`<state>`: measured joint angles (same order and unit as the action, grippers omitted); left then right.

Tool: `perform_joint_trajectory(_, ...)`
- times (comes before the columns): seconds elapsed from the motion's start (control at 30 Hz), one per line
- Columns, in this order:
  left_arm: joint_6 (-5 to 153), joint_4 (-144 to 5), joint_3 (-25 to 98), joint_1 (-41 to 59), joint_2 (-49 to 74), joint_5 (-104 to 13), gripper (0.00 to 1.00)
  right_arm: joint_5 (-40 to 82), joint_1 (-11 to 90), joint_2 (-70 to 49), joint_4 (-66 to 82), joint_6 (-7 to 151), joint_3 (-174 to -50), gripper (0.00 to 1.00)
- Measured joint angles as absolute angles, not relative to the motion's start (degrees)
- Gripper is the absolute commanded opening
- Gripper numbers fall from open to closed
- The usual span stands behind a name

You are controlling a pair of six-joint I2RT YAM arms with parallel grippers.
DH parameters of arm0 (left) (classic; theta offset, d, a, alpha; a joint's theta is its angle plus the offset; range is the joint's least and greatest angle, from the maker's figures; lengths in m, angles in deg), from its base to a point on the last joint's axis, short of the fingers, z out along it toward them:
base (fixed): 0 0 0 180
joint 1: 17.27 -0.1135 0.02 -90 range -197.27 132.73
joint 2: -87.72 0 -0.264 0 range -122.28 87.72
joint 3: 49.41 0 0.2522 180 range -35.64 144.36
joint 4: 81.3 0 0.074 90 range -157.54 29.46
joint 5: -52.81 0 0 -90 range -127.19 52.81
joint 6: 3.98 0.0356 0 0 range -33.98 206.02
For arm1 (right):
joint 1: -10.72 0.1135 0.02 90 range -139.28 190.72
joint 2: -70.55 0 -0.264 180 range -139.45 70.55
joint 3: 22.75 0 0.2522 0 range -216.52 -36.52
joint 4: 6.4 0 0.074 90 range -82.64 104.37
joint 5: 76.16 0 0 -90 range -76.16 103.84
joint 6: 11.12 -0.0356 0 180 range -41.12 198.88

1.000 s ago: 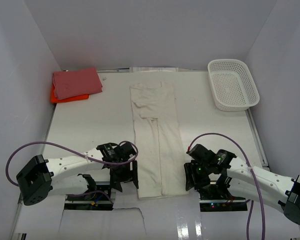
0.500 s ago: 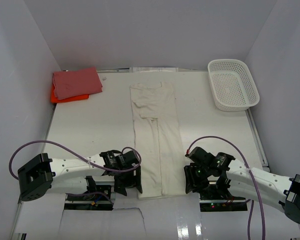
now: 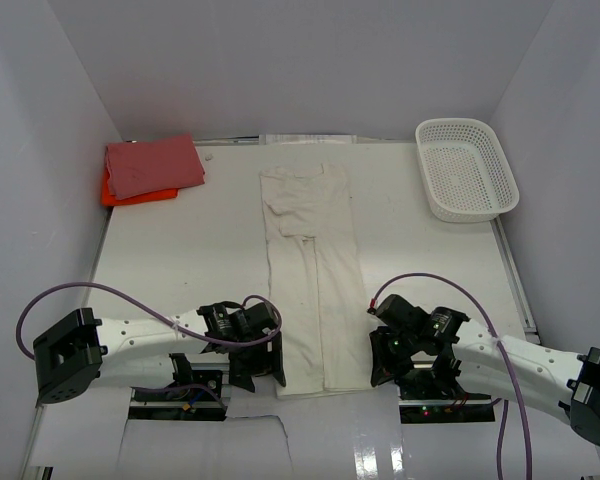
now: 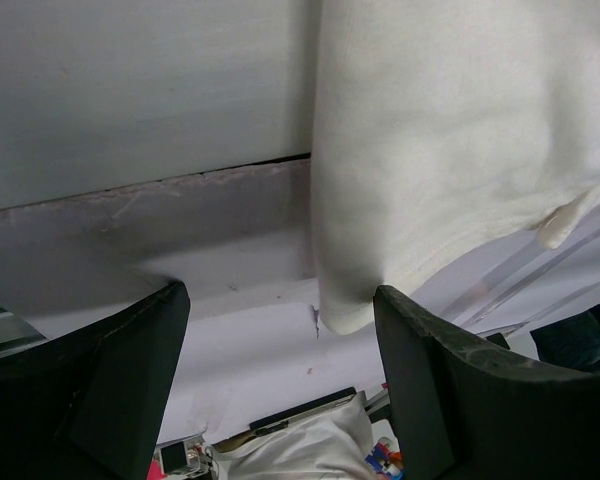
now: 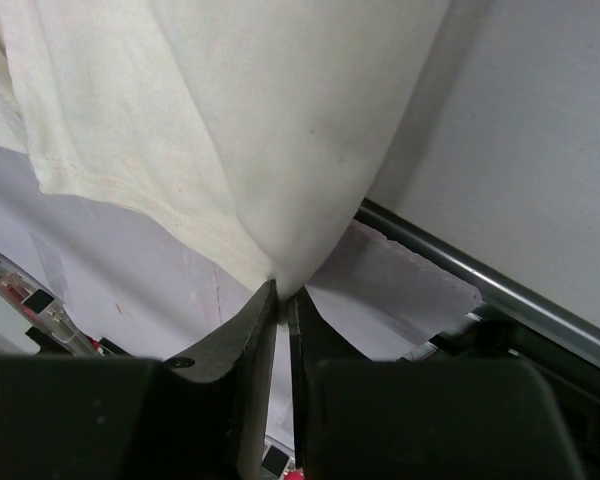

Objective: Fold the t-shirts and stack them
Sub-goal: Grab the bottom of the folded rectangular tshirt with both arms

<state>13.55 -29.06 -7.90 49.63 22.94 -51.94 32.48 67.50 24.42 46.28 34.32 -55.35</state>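
both arms have slid down to the near hem since a second ago, and the right gripper (image 5: 277, 300) has gone from half spread to pressed together. it is pinching the near right corner of the long cream cloth t-shirt (image 3: 310, 270), which lies as a narrow folded strip down the middle of the white table (image 3: 180, 260). left gripper (image 4: 280, 370) stands wide, its fingers (image 4: 130, 380) either side of the near left corner, gripping nothing yet. danger here: the right pinch sits on the very tip of the cloth, so a quick lift could pull it free, or take only the top layer and spill the fold. lift before the left closes and the strip skews. far left, the folded dusty pink-red shirt (image 3: 155, 163) waits on the bright orange one (image 3: 130, 198).
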Motion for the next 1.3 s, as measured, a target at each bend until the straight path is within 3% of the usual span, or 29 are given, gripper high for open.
perform_joint_trajectory(0.77, 11.1, -34.0, -8.1, 55.1, 23.0, -49.6, 0.73, 33.3, 68.2, 24.7, 44.8, 33.3, -54.6, 0.13)
perform_joint_trajectory(0.93, 10.5, -35.0, -8.0, 56.4, 22.7, -48.8, 0.6, 33.3, 68.2, 24.8, 44.8, 32.8, -54.4, 0.13)
perform_joint_trajectory(1.0, 10.3, -35.2, -7.9, 56.8, 22.3, -48.5, 0.45, 33.3, 68.2, 24.8, 44.7, 32.7, -54.4, 0.13)
perform_joint_trajectory(1.3, 10.0, -35.7, -7.8, 57.2, 22.3, -47.8, 0.27, 33.3, 68.7, 25.4, 44.7, 32.5, -54.3, 0.13)
